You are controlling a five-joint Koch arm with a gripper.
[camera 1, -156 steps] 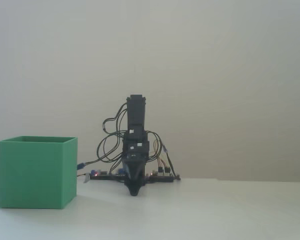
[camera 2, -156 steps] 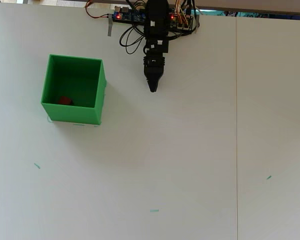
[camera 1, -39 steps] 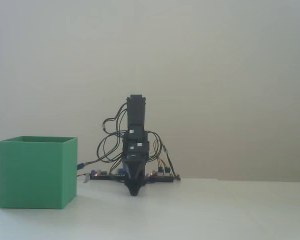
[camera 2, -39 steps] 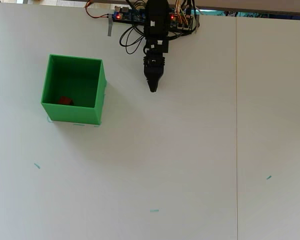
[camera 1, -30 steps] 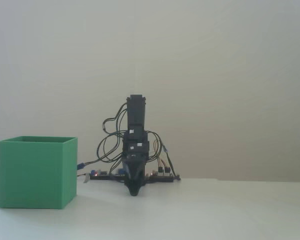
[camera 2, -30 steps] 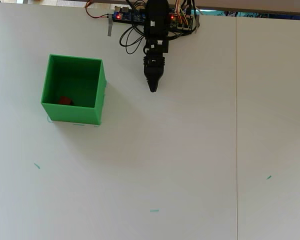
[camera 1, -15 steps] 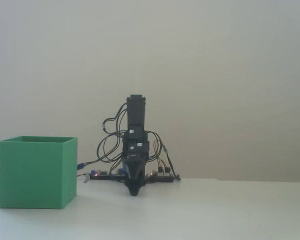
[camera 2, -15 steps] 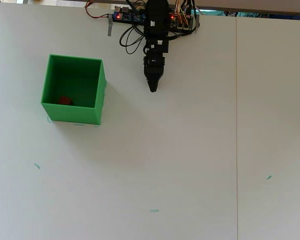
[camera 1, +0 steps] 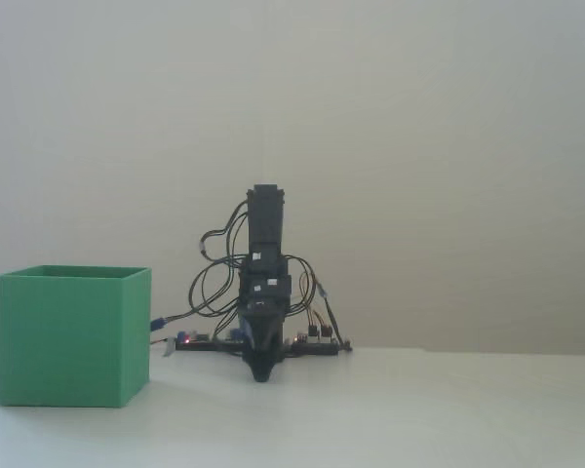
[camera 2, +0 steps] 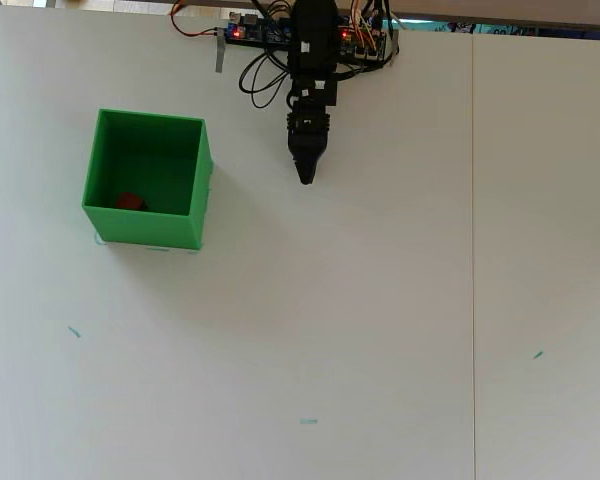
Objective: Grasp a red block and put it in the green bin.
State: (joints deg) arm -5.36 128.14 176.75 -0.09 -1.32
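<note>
Folding low over the table (camera 2: 380, 300), the arm pointed its end effector (camera 2: 305, 178) downward; jaws looked pressed together, empty. The red block (camera 2: 129, 201) lay inside the green bin (camera 2: 145, 228).

green bin (camera 1: 72, 336) left on the table (camera 1: 419, 414); arm's claw (camera 1: 260, 371) points down.

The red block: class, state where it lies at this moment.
In the overhead view the red block lies inside the green bin, near its lower-left corner, at the left of the table and well left of the tool. The fixed view hides it behind the bin's walls.
</note>
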